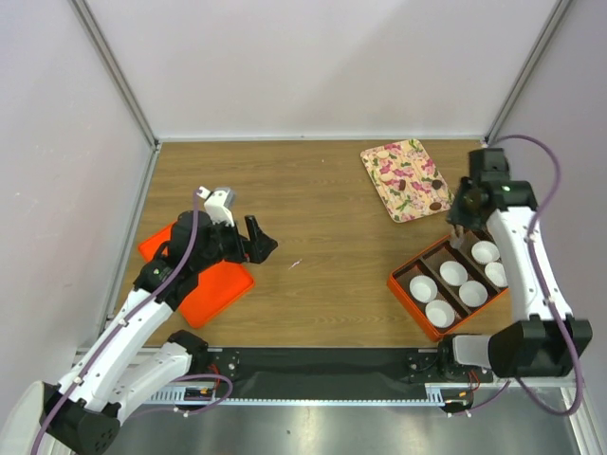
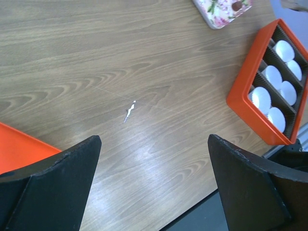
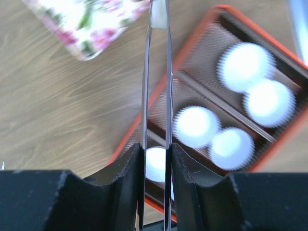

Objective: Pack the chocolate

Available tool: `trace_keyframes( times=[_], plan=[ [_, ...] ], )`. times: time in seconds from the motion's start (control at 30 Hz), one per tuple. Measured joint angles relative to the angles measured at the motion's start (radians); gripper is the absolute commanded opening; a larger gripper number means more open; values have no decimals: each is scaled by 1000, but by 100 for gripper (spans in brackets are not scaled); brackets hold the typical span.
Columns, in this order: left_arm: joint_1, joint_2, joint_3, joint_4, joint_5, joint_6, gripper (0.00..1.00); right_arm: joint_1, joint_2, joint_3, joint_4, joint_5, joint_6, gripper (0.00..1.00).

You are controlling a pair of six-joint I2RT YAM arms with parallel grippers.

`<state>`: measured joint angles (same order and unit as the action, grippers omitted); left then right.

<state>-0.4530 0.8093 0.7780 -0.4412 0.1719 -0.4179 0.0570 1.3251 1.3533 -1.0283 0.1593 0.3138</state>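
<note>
A dark brown chocolate lies on the floral tray at the back right; it also shows in the left wrist view. The orange box holds several white paper cups in its brown compartments. My right gripper hovers between tray and box, shut on thin metal tongs that point over the box's edge; I cannot tell if the tong tips hold anything. My left gripper is open and empty above the table, beside the orange lid.
The orange lid lies flat at the front left under my left arm. A small white scrap lies mid-table. White walls close in the table on three sides. The box sits close to the table's front right edge.
</note>
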Motion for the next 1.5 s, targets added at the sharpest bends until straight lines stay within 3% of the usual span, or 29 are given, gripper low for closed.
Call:
trace_keyframes(
  times=[0.17, 0.53, 1.13, 1.5],
  plan=[
    [0, -21, -2, 17, 32, -8, 100, -117, -86, 0, -85, 19, 20, 25],
    [0, 3, -23, 32, 98, -8, 100, -310, -119, -25, -195, 25, 25, 25],
    [0, 2, -23, 23, 103, 0, 100, -354, -134, -182, -108, 9, 32, 25],
    [0, -11, -24, -7, 95, -9, 100, -354, -115, -248, -33, 14, 33, 30]
  ],
)
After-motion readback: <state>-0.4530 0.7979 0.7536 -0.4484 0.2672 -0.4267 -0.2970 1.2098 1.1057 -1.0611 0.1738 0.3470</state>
